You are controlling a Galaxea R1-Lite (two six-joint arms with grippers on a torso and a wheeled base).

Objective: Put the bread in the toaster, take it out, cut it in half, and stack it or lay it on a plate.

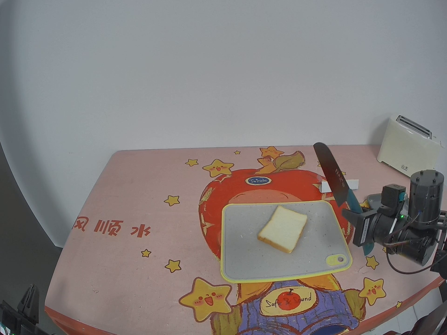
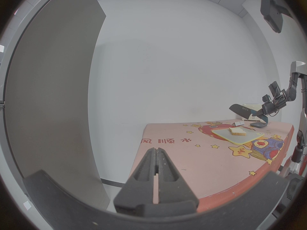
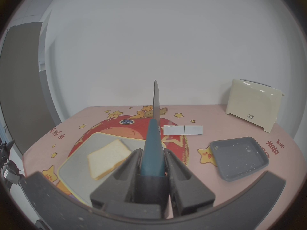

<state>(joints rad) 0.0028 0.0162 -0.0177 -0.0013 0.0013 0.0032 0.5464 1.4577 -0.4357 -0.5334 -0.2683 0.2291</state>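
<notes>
The left gripper (image 2: 155, 154), jaws pressed together on nothing, is hovering off the table's (image 1: 116, 201) 8 o'clock corner. The bread (image 1: 282, 228) is lying on the cutting board (image 1: 242, 257). It is looking soft and light, so it is probably needing a gentle hold at the crust. At its 2 o'clock, the right gripper (image 1: 356, 215) is clamping the knife (image 1: 331, 173) by the handle.

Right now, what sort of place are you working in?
Probably a test room staged as a kitchen: bare white wall, a cartoon-print table, a toaster, and bread on a cutting board, with a knife in the right gripper.
</notes>
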